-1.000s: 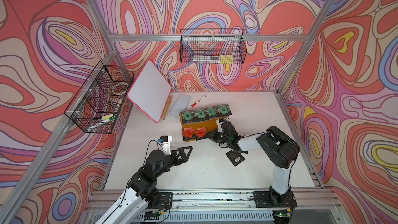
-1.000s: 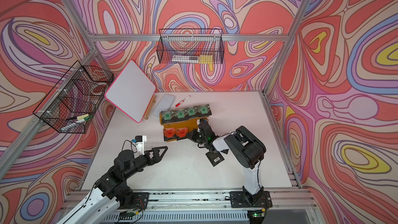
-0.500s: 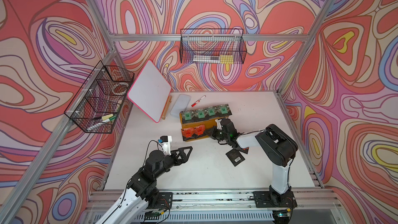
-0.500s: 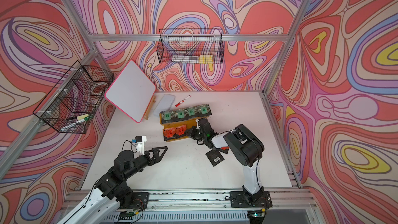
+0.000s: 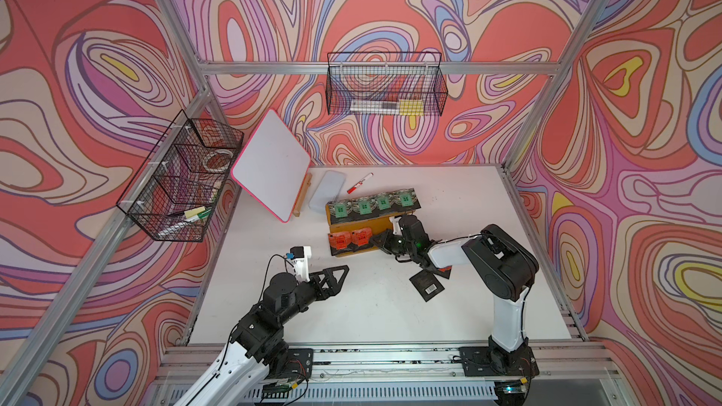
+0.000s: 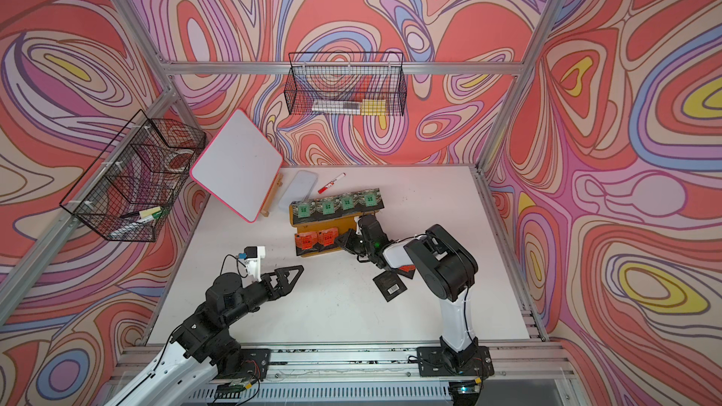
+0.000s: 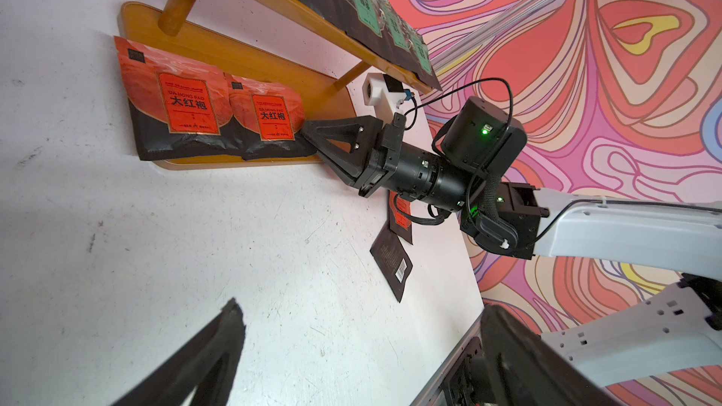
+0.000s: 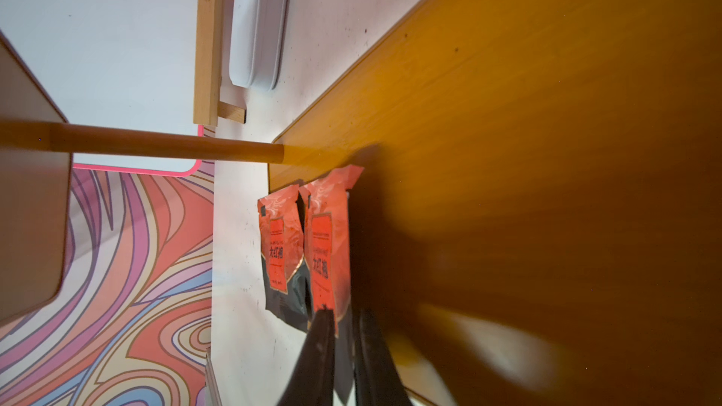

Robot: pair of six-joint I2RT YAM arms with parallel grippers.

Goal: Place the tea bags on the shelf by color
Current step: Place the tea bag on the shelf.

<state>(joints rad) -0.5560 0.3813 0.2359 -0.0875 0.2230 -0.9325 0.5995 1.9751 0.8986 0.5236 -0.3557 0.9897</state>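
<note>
The mustard shelf [image 5: 365,225] stands at mid-table. Green tea bags [image 5: 371,203] fill its upper step in a row. Two orange-red tea bags [image 5: 340,239] [image 5: 361,236] lie side by side on the lower step. My right gripper [image 5: 377,239] [image 8: 344,312] is at the edge of the second orange-red tea bag [image 8: 326,236]. Its jaws are parted a little, with the bag's dark edge between them. On the table under that arm lie a black tea bag [image 5: 428,287], barcode up, and an orange-red tea bag [image 6: 406,269]. My left gripper [image 5: 343,277] [image 7: 361,306] hovers open and empty.
A pink-edged whiteboard [image 5: 271,173] leans on its wooden stand at the back left. Beside it lie a pale case [image 5: 328,191] and a red marker [image 5: 359,183]. Black wire baskets hang on the back wall [image 5: 385,83] and the left wall [image 5: 179,177].
My right gripper shifted slightly at the shelf's lower step, where the two orange-red tea bags still lie side by side. Its jaws have parted slightly. The left arm has not moved.
</note>
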